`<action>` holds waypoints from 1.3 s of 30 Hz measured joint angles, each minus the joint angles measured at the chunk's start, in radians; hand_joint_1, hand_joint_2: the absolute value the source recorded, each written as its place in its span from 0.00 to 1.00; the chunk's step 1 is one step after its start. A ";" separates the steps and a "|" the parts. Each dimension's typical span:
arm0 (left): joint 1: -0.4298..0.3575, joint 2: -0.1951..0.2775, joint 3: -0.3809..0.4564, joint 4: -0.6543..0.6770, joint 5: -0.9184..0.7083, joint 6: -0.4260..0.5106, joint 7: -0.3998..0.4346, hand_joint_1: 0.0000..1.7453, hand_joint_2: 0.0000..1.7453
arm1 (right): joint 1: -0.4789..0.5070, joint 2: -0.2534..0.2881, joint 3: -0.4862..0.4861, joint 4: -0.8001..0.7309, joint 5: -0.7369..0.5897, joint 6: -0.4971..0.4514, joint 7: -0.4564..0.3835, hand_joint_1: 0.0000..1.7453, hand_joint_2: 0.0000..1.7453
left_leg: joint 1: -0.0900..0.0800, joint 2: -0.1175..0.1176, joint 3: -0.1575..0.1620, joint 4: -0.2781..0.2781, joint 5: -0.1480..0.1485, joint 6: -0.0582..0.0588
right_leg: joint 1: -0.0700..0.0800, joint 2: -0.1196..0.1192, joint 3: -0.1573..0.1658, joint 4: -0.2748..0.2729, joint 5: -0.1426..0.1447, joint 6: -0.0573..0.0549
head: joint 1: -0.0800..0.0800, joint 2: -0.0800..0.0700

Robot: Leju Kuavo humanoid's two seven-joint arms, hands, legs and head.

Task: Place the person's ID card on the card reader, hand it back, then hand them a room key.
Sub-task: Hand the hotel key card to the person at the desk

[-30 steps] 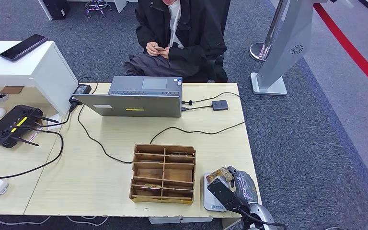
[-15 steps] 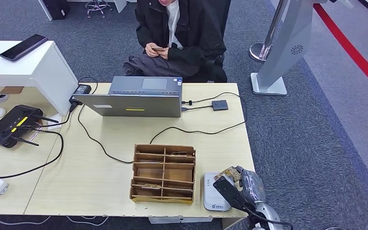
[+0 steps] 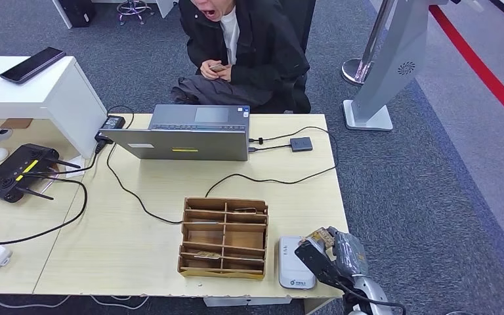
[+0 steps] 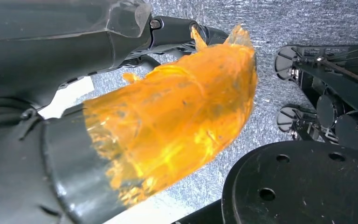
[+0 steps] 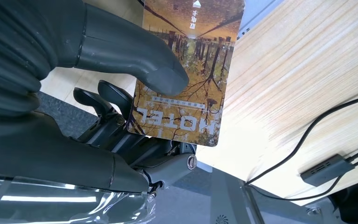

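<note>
From the head view, the right hand (image 3: 325,252) hangs at the tabletop (image 3: 138,249) edge beside the white card reader (image 3: 294,264). The right wrist view shows thumb and fingers (image 5: 103,94) pinching a hotel key card (image 5: 186,70). The left hand is open and empty.

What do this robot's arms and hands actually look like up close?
The right hand has a grey ribbed cover at the wrist, a thick smooth grey thumb and darker, slimmer fingers with visible screws. Clear plastic wrap covers the back of the hand, with a thin black cable running beside the silver forearm in the head view. The left hand is dark grey, with torn orange film around it.
</note>
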 joint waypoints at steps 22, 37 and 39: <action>0.004 0.002 0.110 0.000 -0.134 0.003 -0.020 0.00 0.00 | 0.016 0.002 -0.033 -0.122 0.202 -0.183 -0.137 1.00 1.00 | 0.000 0.000 -0.001 0.000 0.000 0.000 | 0.000 0.000 -0.001 0.000 0.000 0.000 | 0.000 0.000; 0.004 0.003 0.159 0.000 -0.206 0.001 -0.034 0.00 0.00 | -0.004 0.023 -0.067 -0.256 0.344 -0.281 -0.247 1.00 1.00 | 0.000 0.000 -0.001 0.000 0.000 0.000 | 0.000 0.000 -0.001 0.000 0.000 0.000 | 0.000 0.000; 0.004 0.005 0.163 0.000 -0.214 0.000 -0.035 0.00 0.00 | -0.018 0.025 -0.064 -0.264 0.356 -0.283 -0.256 1.00 1.00 | 0.000 0.000 -0.001 0.000 0.000 0.000 | 0.000 0.000 -0.001 0.000 0.000 0.000 | 0.000 0.000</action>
